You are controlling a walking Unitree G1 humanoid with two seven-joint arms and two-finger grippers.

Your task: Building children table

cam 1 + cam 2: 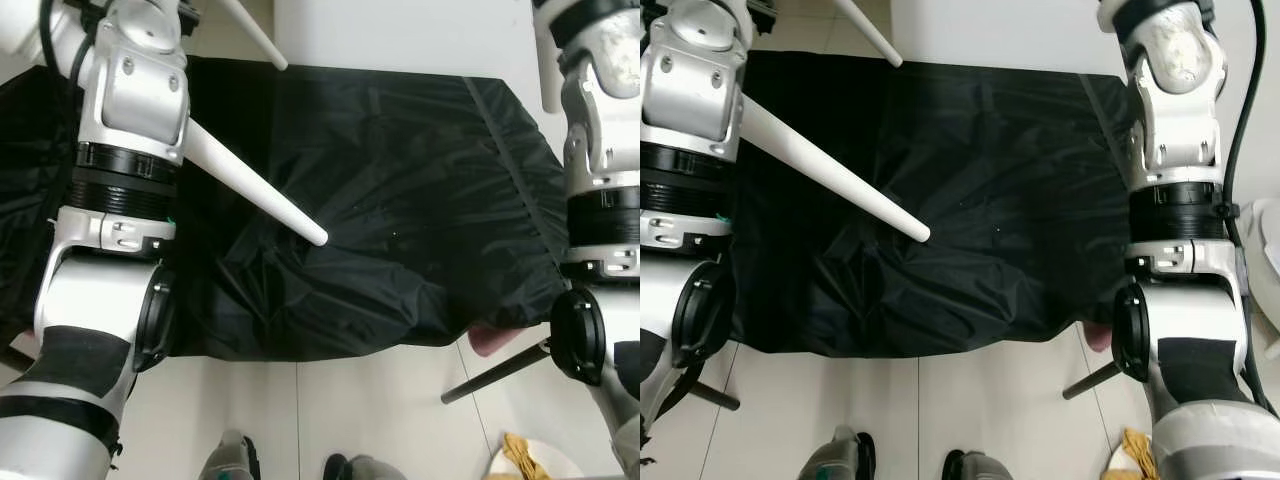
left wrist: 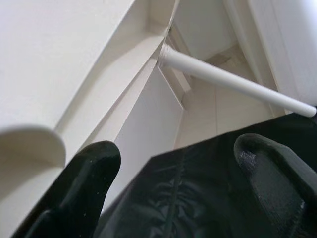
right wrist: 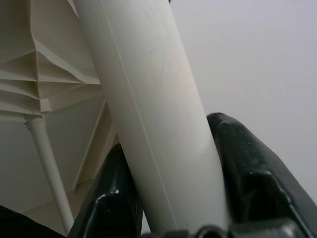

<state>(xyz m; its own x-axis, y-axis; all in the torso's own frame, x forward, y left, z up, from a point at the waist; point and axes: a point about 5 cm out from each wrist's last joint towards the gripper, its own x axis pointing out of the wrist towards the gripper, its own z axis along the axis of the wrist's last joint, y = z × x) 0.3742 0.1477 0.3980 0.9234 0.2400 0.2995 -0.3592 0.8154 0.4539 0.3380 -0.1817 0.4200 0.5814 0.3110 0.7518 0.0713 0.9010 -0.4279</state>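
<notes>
1. The right gripper (image 3: 173,208) is clamped on a white table leg (image 3: 148,114); in the right wrist view the leg runs up between the two black fingers (image 3: 252,173), which press against it on both sides.
2. Beyond that leg, the same view shows the ribbed white underside of the tabletop (image 3: 29,64) with a second thin leg (image 3: 47,168) fixed into it.
3. The left gripper (image 2: 178,173) has its fingers (image 2: 84,183) spread wide with nothing between them. It hovers above a black cloth (image 2: 198,198), and the white tabletop (image 2: 59,64) sits close beside it.
4. In the left wrist view another white leg (image 2: 233,82) juts from a socket in the table's underside and reaches over the edge of the cloth.
5. From the head camera, the black cloth (image 1: 400,200) covers a low surface on a pale tiled floor (image 1: 380,410). One white leg (image 1: 255,185) slants across the cloth with its rounded tip free, next to the left arm (image 1: 120,150).
6. A dark rod (image 1: 495,373) pokes out from under the cloth's near edge by the right arm (image 1: 1175,200).
</notes>
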